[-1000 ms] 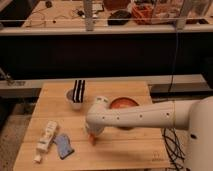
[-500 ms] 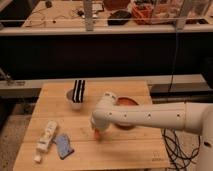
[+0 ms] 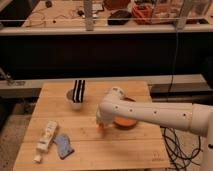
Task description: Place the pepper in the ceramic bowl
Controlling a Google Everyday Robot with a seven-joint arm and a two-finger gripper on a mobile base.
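Reaching in from your right, the white arm [image 3: 155, 114] stretches across the wooden table [image 3: 90, 150] and ends in the gripper [image 3: 102, 125], which hangs low over the boards just left of the ceramic bowl [image 3: 125, 121]. You can see its fingers clenched on the pepper [image 3: 102, 127], a small orange sliver poking out beneath them, close to the tabletop and just outside the bowl's left rim. The arm's wrist covers much of the bowl, so you only see its orange front edge and right side. Farther back on your left stands a small grey-white bowl [image 3: 75, 104] holding black-and-white striped items [image 3: 78, 90]. Near the front left corner lie a white bottle [image 3: 46, 140] and, just beside it, a blue-grey cloth [image 3: 63, 145].
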